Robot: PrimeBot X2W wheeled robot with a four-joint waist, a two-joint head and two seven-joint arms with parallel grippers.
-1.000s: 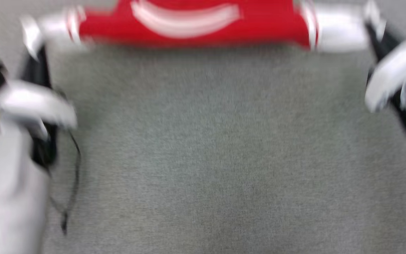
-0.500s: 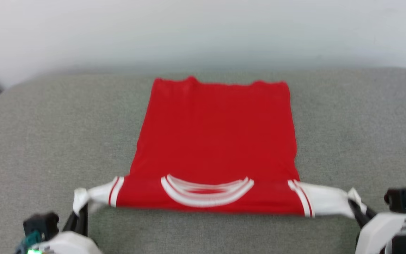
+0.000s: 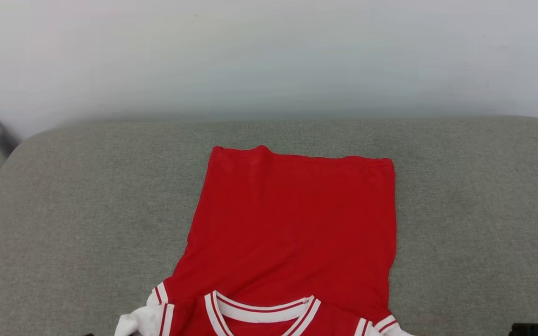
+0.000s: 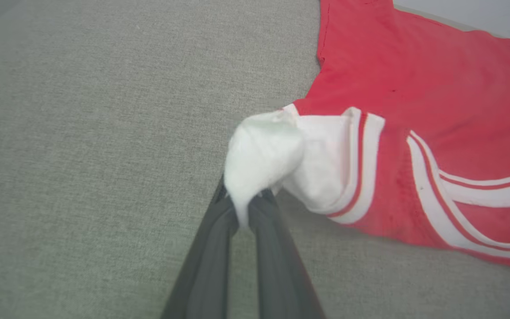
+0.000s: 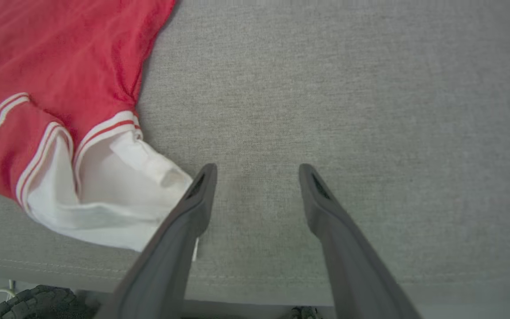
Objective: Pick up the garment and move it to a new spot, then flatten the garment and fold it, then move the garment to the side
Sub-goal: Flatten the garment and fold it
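The shirt [image 3: 292,224] lies spread on the grey worktop [image 3: 63,210], collar toward the robot. For good flattening, I judge the sleeves [image 3: 134,324] should be pulled outward and laid low (both look crumpled). The left end effector [image 4: 244,208] is closed on the left sleeve [image 4: 264,150]. The right end effector [image 5: 255,170] is open and empty; the right sleeve [image 5: 117,195] lies just beside one finger.

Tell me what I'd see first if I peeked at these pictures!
A bright red shirt lies spread on a grey cushion, collar nearest the robot. The left gripper pinches one white sleeve, while the right gripper stands open beside the other sleeve.
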